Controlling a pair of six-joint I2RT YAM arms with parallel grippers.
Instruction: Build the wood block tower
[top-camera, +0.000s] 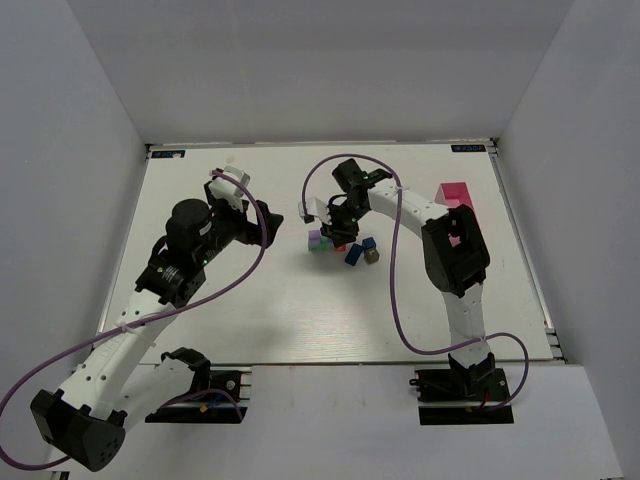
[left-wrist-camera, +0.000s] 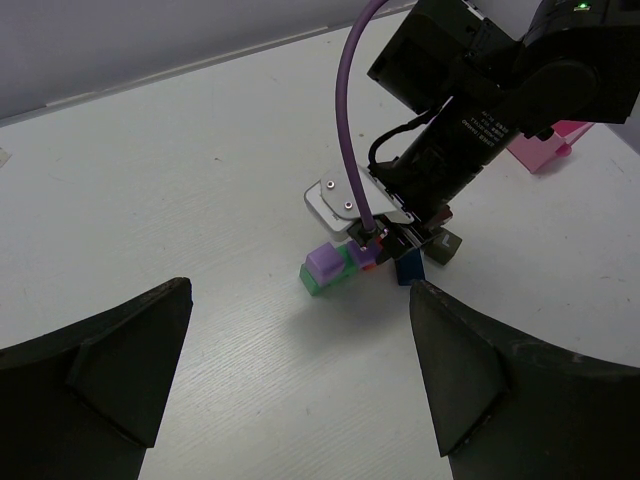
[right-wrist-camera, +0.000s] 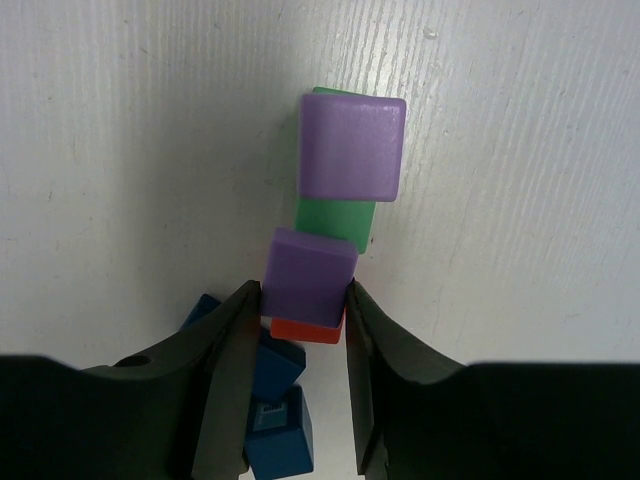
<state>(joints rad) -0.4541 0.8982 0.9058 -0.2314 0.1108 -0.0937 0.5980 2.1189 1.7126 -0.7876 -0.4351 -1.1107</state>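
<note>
Right gripper (right-wrist-camera: 301, 300) clenched on a lilac block (right-wrist-camera: 310, 272) above the red block (right-wrist-camera: 305, 331), at 6 o'clock of the tower (right-wrist-camera: 338, 225), mid-table (top-camera: 250, 310). Left gripper (left-wrist-camera: 300, 380) spread, empty. Risk: an off-centre release could topple the block; fingers (right-wrist-camera: 225, 370) could nudge blue blocks (right-wrist-camera: 275, 400) at 7 o'clock

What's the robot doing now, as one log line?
right gripper: shut on lilac block, over red block | left gripper: open, empty | second lilac block: on green block
</note>
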